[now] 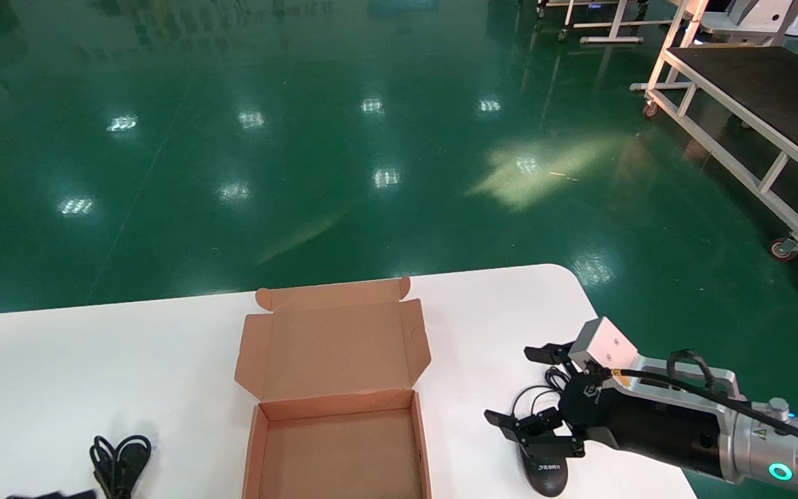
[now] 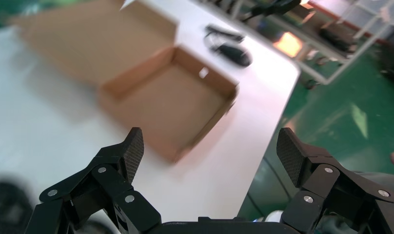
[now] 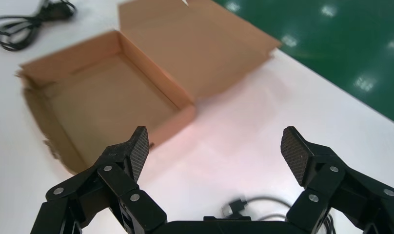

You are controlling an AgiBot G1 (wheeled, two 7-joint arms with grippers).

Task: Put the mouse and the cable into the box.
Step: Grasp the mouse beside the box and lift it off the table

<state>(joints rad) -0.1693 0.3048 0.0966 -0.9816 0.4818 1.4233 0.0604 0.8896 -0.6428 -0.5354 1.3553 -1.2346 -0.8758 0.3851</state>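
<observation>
Green glossy floor (image 1: 302,173) spreads beyond the white surface (image 1: 94,360), and a white-framed rack (image 1: 759,97) on wheels stands off to the far right. In the middle of the surface sits the open cardboard box (image 1: 340,454), empty, with its lid (image 1: 333,353) folded back away from me.

My right tool (image 1: 512,385) hangs spread wide over the black mouse (image 1: 548,475), which lies to the right of the box, close to the surface's right edge. The head view shows the mouse only in part. My right wrist view misses it and catches only its thin cord (image 3: 263,200), looping beneath the tool.

The bundled black cable (image 1: 120,463) lies on the surface left of the box, well apart from the mouse.

My left tool (image 2: 210,146) barely shows from the head, as a dark sliver at the bottom edge beside that cable. Its own wrist view shows it spread wide and holding nothing, facing across the box toward the mouse.
</observation>
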